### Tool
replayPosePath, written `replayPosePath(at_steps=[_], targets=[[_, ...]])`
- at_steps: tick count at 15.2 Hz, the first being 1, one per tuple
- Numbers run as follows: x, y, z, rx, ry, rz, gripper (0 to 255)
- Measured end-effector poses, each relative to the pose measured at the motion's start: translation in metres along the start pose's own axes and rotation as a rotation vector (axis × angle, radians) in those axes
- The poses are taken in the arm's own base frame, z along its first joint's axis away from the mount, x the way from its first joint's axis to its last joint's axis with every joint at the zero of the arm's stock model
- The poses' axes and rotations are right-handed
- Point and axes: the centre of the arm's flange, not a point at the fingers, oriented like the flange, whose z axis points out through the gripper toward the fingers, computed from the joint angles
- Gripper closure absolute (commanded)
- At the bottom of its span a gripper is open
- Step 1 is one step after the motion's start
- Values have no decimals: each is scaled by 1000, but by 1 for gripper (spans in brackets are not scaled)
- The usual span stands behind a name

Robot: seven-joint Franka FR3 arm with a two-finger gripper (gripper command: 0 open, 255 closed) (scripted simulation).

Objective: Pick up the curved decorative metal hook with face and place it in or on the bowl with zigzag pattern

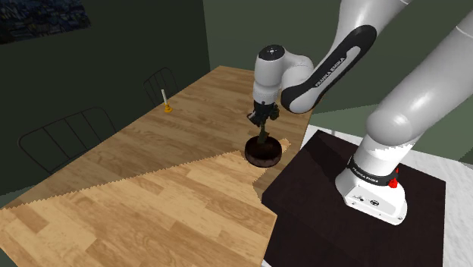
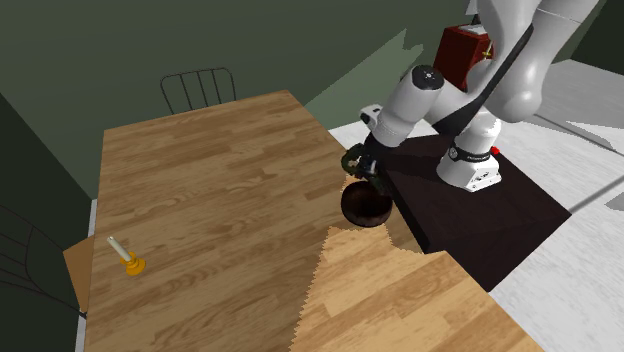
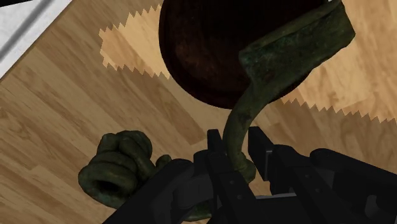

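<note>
**Above the dark brown round bowl [image 1: 263,154], a curved dark green metal hook [image 3: 289,54]**

Right over the bowl, the black two-finger claw [image 3: 235,143] is squeezed tight around the hook's thin stem. The hook's wide end points down at the bowl. The bowl sits on the light wooden table [image 1: 151,197], just beside the dark stand [image 1: 333,190].

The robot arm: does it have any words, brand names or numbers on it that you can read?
"FRANKA EMIKA": white letters on the black strip along a link of the arm, in the shoulder view.
Small white lettering on the dark band round the arm's foot: too small to read.
No other text can be read.
</note>
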Motion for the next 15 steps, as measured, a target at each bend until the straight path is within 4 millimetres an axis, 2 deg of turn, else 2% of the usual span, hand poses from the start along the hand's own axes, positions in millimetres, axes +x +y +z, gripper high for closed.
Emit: replayPosePath(at_steps=[2,4,15], targets=[[-22,-5,-9,0,0,-1,255],[-30,-6,-6,0,0,1,255],[-48,-16,45,-1,-2,3,255]])
